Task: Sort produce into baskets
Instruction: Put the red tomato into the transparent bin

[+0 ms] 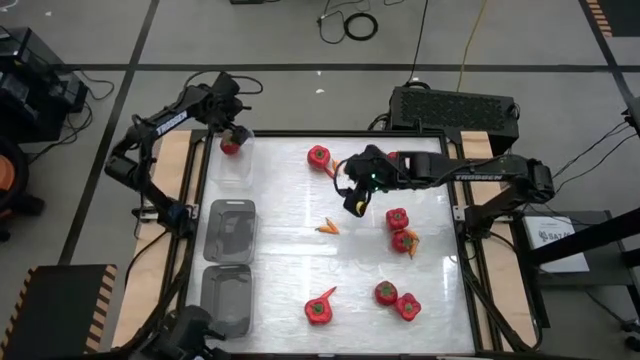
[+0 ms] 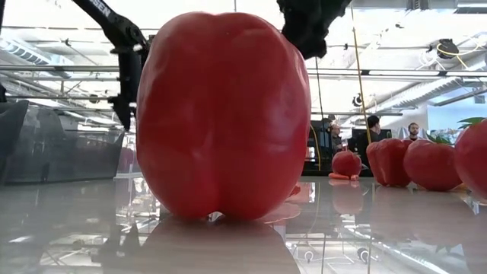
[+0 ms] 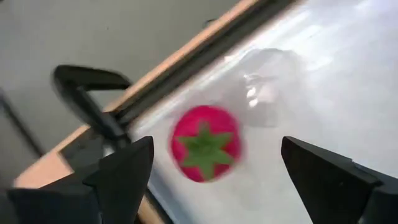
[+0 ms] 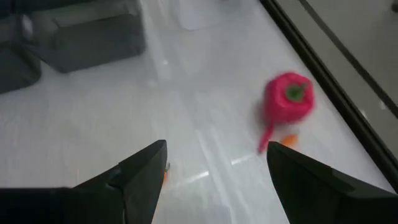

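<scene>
Gleaming white table (image 1: 300,260), cabled grey floor around. Red tomato (image 1: 230,146) with green star stem sits in far-left basket (image 1: 232,160); left pincer (image 1: 236,131) above it, wide open, empty; right pincer (image 1: 354,200) mid-table, open, empty.

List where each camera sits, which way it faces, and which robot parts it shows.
High view: overhead, facing straight down on the table; both arms, left end effector over a tomato, right end effector mid-table.
Low view: at tabletop height, facing across at a big red pepper; arm links above.
Left wrist view: faces down past its open fingers at that tomato.
Right wrist view: faces past its open fingers toward a pepper.
Shared: the tomato, in the high and left wrist views.
</scene>
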Motion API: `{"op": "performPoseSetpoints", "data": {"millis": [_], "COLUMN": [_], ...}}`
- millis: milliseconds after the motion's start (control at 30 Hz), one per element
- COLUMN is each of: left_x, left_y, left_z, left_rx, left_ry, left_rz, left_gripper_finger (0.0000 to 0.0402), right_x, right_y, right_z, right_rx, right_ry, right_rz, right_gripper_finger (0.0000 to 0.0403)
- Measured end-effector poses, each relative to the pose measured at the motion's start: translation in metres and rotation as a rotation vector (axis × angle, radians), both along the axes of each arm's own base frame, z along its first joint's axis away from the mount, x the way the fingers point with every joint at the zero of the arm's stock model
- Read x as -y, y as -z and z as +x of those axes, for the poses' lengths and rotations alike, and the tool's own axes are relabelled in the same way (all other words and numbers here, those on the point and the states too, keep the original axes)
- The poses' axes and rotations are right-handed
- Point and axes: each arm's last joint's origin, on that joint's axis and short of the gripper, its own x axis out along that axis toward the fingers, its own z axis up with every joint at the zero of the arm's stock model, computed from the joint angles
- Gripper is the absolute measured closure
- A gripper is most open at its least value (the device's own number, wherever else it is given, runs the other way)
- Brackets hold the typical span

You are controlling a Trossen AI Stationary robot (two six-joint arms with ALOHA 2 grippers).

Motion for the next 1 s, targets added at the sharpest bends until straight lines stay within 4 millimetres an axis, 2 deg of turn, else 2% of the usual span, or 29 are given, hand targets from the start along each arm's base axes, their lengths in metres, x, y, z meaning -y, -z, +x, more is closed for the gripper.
{"op": "performPoseSetpoints", "data": {"millis": [133, 333, 467, 600, 700, 833, 1000], "left_x": [0.021, 0.066, 0.097, 0.126, 0.144, 0.162, 0.175], "left_y": [-0.021, -0.042, -0.05, -0.054, -0.059, -0.062, -0.062], "left_z": [0.01, 0.048, 0.077, 0.102, 0.116, 0.127, 0.133], "left_rx": [0.116, 0.223, 0.296, 0.376, 0.442, 0.481, 0.493], "left_ry": [0.064, 0.219, 0.374, 0.509, 0.567, 0.636, 0.684], "left_rz": [0.015, 0.054, 0.077, 0.087, 0.109, 0.117, 0.112], "left_gripper_finger": [0.0043, 0.0043, 0.0043, 0.0042, 0.0042, 0.0042, 0.0042], "right_x": [0.014, 0.031, 0.034, 0.023, 0.009, -0.015, -0.04], "right_y": [-0.014, -0.007, -0.001, 0.0, 0.0, 0.001, 0.001], "right_z": [-0.017, -0.049, -0.066, -0.073, -0.072, -0.07, -0.068], "right_rx": [-0.075, -0.272, -0.395, -0.472, -0.504, -0.537, -0.531], "right_ry": [0.099, 0.285, 0.469, 0.524, 0.492, 0.455, 0.451], "right_rz": [0.05, 0.267, 0.397, 0.439, 0.482, 0.53, 0.542], "right_gripper_finger": [0.0133, 0.0133, 0.0133, 0.0133, 0.0133, 0.0126, 0.0084]}}
